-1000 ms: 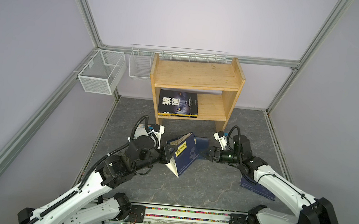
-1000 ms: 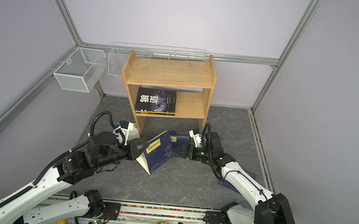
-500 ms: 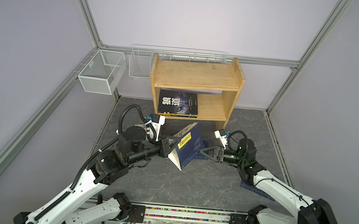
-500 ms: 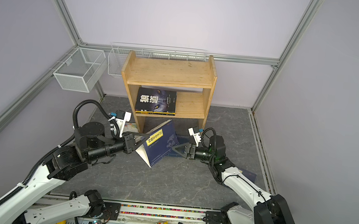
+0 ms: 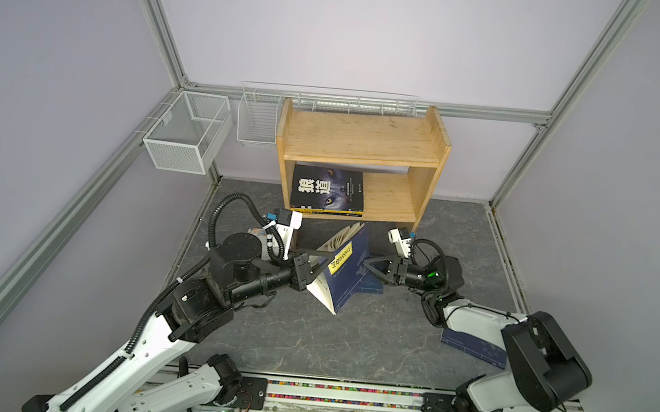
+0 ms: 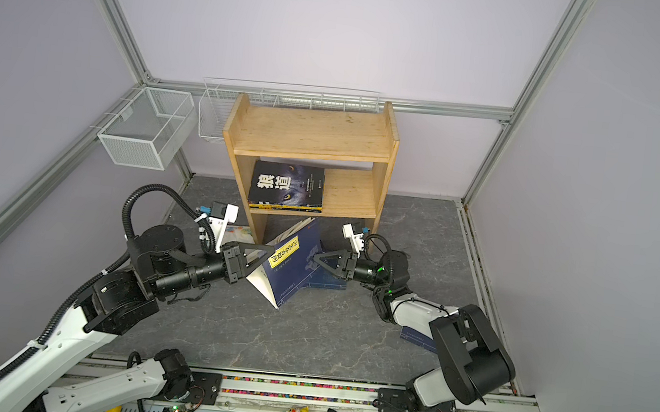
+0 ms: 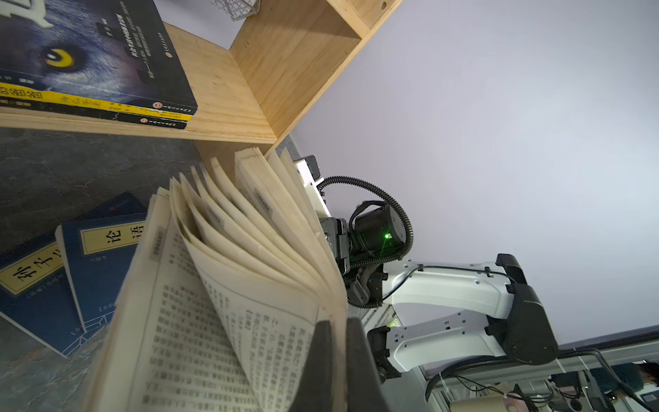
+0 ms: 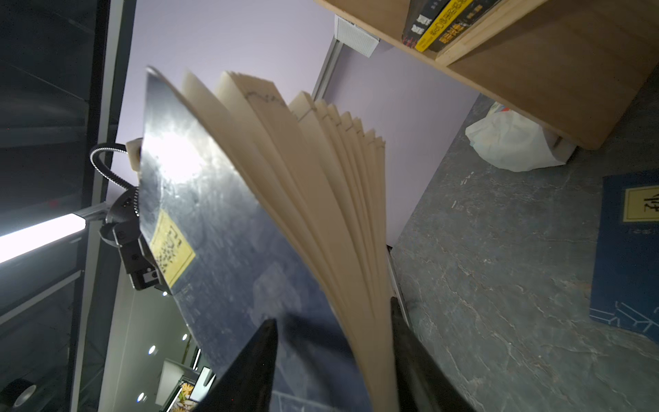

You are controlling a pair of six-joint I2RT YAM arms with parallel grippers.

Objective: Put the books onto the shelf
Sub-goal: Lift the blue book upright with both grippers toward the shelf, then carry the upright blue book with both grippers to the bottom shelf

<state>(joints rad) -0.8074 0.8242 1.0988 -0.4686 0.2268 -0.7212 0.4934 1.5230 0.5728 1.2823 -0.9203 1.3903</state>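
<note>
Three shelved; four navy books to go
The black-and-yellow stack [image 5: 328, 190] lies on the shelf's [image 5: 362, 139] lower board; the left gripper [image 5: 315, 266] pinches a fanned-open navy book [image 5: 348, 278] aloft; the right gripper [image 5: 365, 267] straddles it, grip uncertain; three navy copies [image 5: 472, 347] lie on the floor [image 5: 347, 342].

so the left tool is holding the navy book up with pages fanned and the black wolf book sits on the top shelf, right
Not the top: the black wolf book sits on the lower level of the shelf, as both top views show. The left tool does hold the navy book up, pages fanned.
</note>
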